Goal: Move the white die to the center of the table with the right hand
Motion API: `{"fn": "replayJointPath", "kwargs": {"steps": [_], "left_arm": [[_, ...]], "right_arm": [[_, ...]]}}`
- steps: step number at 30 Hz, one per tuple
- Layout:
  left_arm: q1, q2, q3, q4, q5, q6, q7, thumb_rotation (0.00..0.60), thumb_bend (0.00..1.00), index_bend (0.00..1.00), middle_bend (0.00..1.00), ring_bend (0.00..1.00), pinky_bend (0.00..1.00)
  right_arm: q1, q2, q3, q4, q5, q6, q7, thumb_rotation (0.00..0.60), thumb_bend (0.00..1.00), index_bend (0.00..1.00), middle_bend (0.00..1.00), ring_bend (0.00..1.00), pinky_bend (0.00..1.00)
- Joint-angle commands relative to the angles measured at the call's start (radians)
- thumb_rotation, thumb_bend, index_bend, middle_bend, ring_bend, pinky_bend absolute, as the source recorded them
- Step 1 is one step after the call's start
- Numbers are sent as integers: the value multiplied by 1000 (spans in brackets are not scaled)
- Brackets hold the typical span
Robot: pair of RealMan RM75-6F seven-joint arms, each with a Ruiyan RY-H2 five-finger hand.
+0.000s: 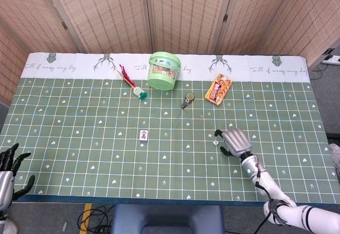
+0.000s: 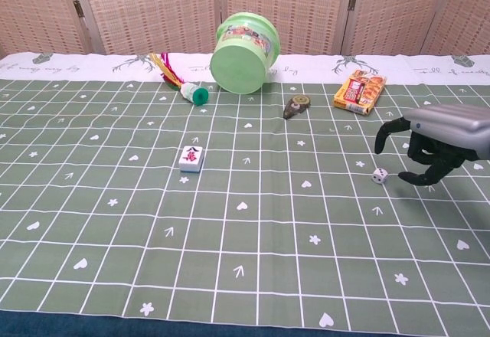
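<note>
The white die [image 1: 215, 143] [image 2: 379, 175] lies on the green grid cloth, right of the table's middle. My right hand [image 1: 234, 141] [image 2: 434, 147] hovers just to the right of it, fingers spread and curved toward the die, holding nothing; a small gap still separates them in the chest view. My left hand [image 1: 9, 165] rests open at the front left corner of the table, seen only in the head view.
A mahjong tile [image 1: 143, 134] [image 2: 191, 158] lies near the middle. At the back stand a green bucket [image 1: 163, 70] [image 2: 243, 52], a feathered shuttlecock [image 1: 133, 84], a small dark object [image 1: 187, 100] and an orange snack box [image 1: 219, 89] [image 2: 359, 93].
</note>
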Motion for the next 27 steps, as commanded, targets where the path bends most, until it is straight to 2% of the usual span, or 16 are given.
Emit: {"fn": "replayJointPath", "kwargs": {"steps": [1,12,27], "left_arm": [[0,-1,0,1,-1,-1,0,600,386,234,17,25,92],[0,-2,-4,14,-10,-7,-9,600,386,234,17,25,92],[5,-5,-7,31,-20,-8,-22,600,386,234,17,25,92]], "right_arm": [[10,-14,-4,16,12,-6,0,600,301,373,942,1000,959],[41,-68,-10,82,31,-6,5,600,294,427,942,1000,959],[69,-98,-23,117,52,-18,5,600,295,494,943,1000,959]]}}
